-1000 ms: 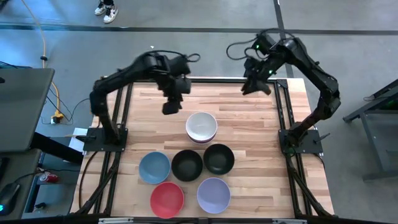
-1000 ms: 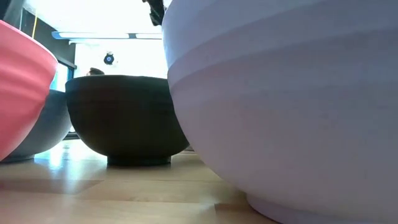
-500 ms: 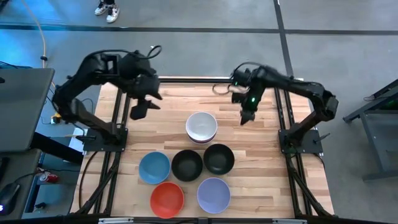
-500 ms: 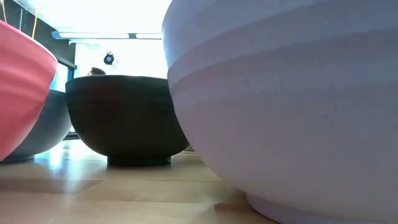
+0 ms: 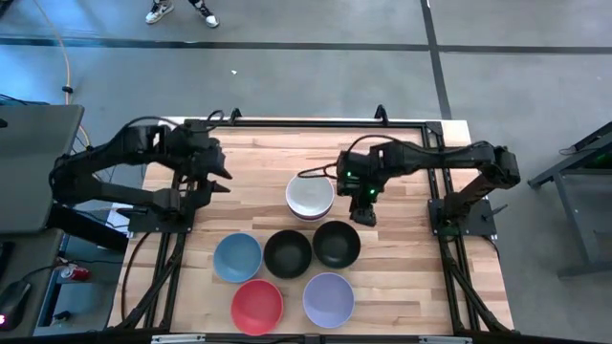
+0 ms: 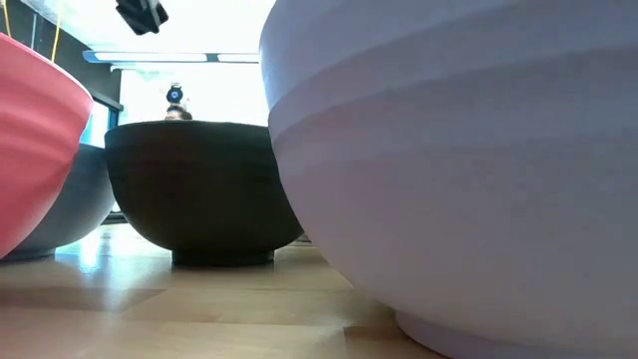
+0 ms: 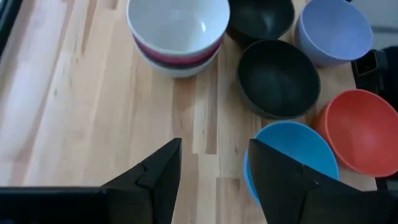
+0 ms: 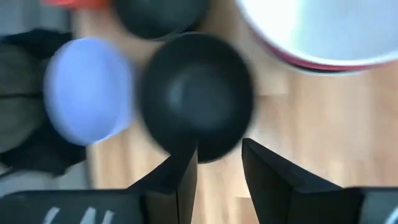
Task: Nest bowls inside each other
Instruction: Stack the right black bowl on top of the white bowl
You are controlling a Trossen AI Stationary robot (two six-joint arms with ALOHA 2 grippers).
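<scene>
Round white plastic bowl (image 5: 310,194) tops a nested stack mid-table, a magenta rim (image 7: 180,57) showing beneath it. In front sit the blue bowl (image 5: 237,256), two black bowls (image 5: 288,253) (image 5: 337,243), then the red bowl (image 5: 256,306) and lavender bowl (image 5: 328,298) nearest the table's (image 5: 402,239) edge. My right gripper (image 5: 364,212) hovers between stack and black bowl — fingers parted, empty. My left gripper (image 5: 219,179) waits at the left side — also spread, holding nothing.

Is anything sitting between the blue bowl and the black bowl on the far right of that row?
Yes, another black bowl sits between the blue bowl and the right black bowl, seen from above.
</scene>
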